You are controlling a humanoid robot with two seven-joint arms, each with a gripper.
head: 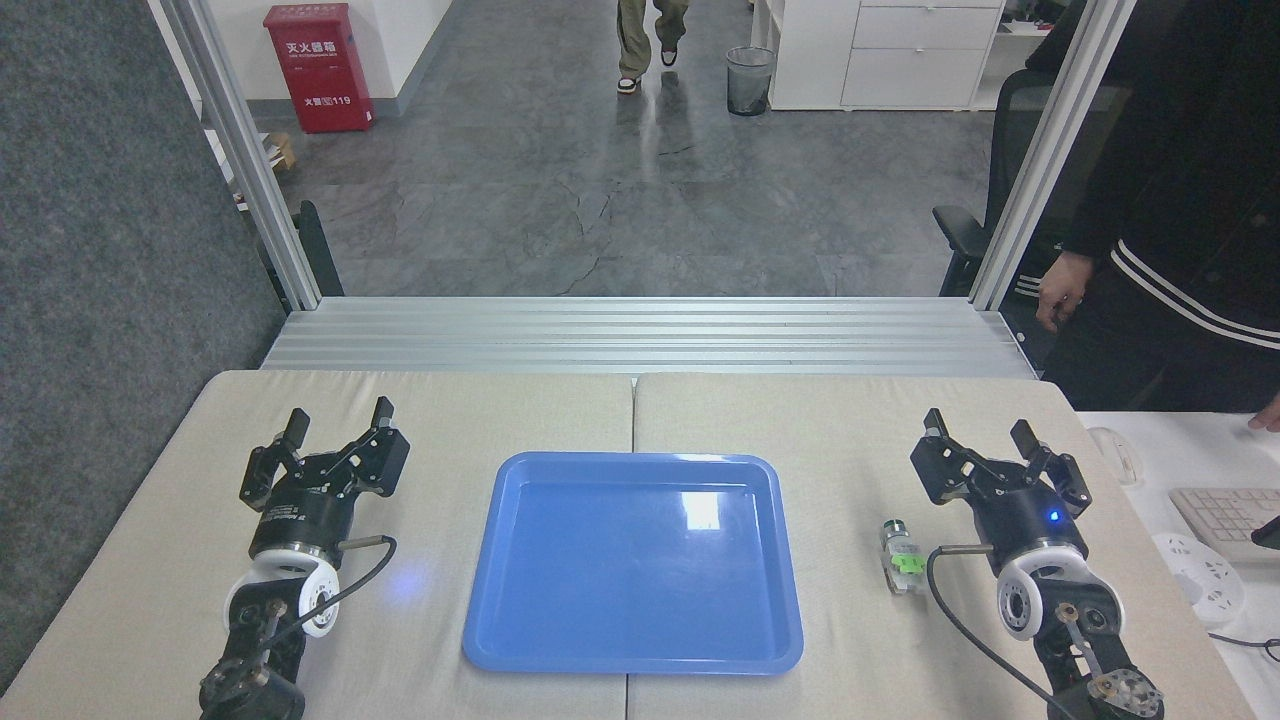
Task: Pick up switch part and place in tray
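Head view shows one part (902, 560) lying flat on the table (800, 420), just at 9 o'clock of the right gripper (985, 440) and at 3 o'clock of the one empty tray (632, 662), likely staged for that arm, while both grippers, left (335, 425) included, gape wide and hold nothing.

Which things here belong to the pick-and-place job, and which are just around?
Job:
switch part, on the table right of the tray
tray, nothing in it
right gripper, open, nearest the part
left gripper, open

Just around:
keyboard
red box
bin
chair
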